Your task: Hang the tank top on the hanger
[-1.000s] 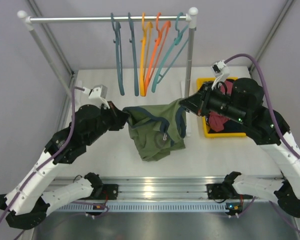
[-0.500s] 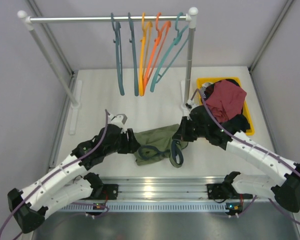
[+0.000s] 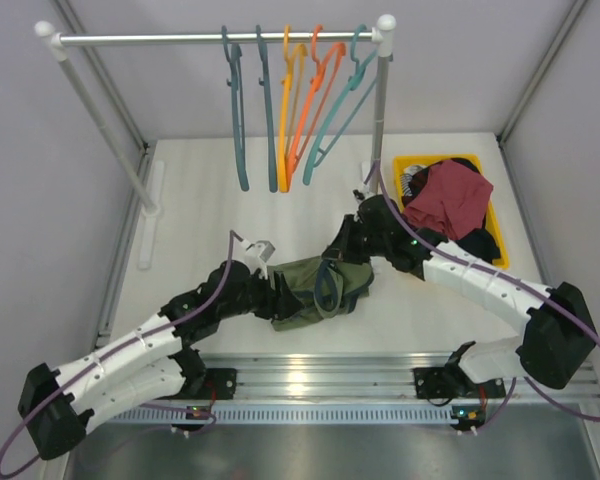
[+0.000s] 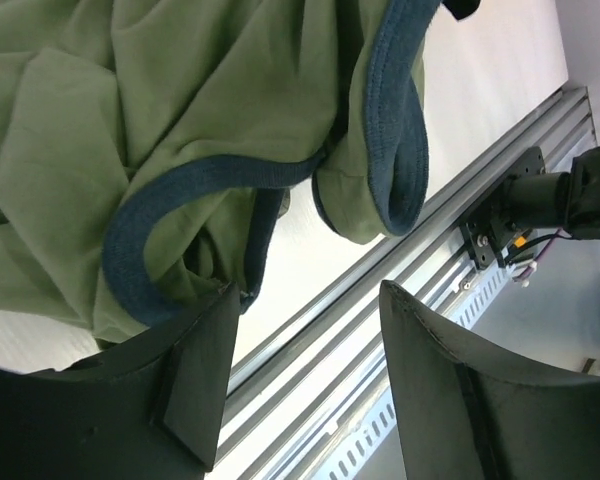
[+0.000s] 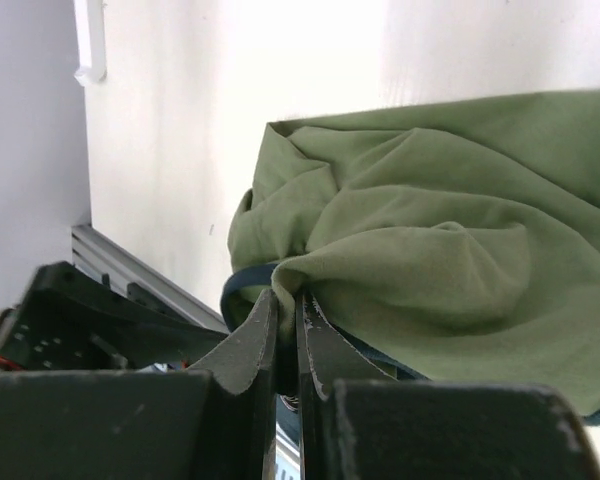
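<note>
While the tank top (image 3: 310, 290) is lying in a crumpled heap on the white table (image 3: 200, 200), between the two arms and well apart from the rail (image 3: 180, 39), the right gripper (image 5: 287, 297) is pinching a fold of the olive cloth at the heap's far right edge, jaws pressed nearly together on the fabric. That grip looks meant to give one anchored point from which the top can be lifted or spread. The left gripper (image 4: 308, 300) is sitting at the heap's near left edge with its fingers (image 4: 195, 370) spread wide and nothing between them. Its wrist view shows the dark teal trim (image 4: 395, 110) looping just beyond the tips, so I judge it is lining up for a strap or armhole edge. The hanger (image 3: 238, 120) is hanging on the rail at the back, untouched; two slate-teal ones are hanging side by side and I cannot tell which is meant. To my eye the top needs opening out first, and a bunched grab could catch two layers
</note>
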You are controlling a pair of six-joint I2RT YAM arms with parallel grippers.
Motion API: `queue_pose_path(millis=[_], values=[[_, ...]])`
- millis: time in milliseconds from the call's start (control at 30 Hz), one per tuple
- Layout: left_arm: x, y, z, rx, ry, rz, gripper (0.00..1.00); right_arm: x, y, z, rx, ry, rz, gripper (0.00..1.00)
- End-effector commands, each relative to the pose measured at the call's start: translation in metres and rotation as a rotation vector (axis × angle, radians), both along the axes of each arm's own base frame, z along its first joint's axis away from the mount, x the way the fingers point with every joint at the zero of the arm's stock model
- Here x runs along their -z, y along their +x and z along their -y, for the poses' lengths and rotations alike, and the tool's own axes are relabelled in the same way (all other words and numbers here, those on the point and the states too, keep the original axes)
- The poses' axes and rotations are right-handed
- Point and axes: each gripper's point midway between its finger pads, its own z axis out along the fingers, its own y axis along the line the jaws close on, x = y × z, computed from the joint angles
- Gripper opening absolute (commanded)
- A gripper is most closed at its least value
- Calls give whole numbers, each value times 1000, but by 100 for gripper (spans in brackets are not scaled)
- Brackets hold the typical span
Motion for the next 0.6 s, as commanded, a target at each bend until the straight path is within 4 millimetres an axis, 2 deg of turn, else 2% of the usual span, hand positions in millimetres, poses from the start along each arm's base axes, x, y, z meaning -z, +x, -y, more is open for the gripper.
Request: queue_pose_path(millis=[0, 100, 233, 367, 567], values=[[-26, 9, 27, 8, -113, 78, 64, -41, 15, -21, -3, 111, 82, 1], [-17, 9, 39, 2, -82, 80, 64, -39, 16, -22, 2, 113, 79, 1], [-23, 14, 55, -27, -84, 124, 65, -37, 17, -22, 8, 110, 75, 1], [-16, 22, 58, -81, -37, 130, 65, -35, 18, -21, 16, 102, 78, 2], [-25, 27, 59, -127, -51, 157, 66, -30, 18, -17, 25, 89, 81, 3]])
